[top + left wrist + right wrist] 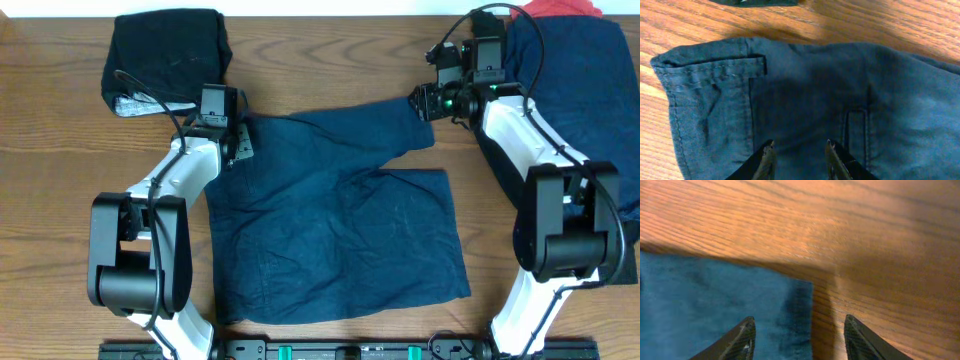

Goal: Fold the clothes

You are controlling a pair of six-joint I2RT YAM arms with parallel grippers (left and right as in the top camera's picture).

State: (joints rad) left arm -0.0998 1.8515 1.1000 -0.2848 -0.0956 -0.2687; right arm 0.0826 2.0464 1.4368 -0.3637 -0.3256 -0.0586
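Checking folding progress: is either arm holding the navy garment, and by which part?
Nothing looks held. The left gripper is open over the navy garment at its waistband; the right gripper is open astride a hem corner.

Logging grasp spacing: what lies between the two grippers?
Only the navy garment lies between them. In the overhead view its upper edge runs from the left gripper to the right gripper.

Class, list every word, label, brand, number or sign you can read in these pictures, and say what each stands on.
No text can be read anywhere.
Pale patch at the edge of the black folded garment: any marks too small to read.
Navy garment: only stitching, no print.
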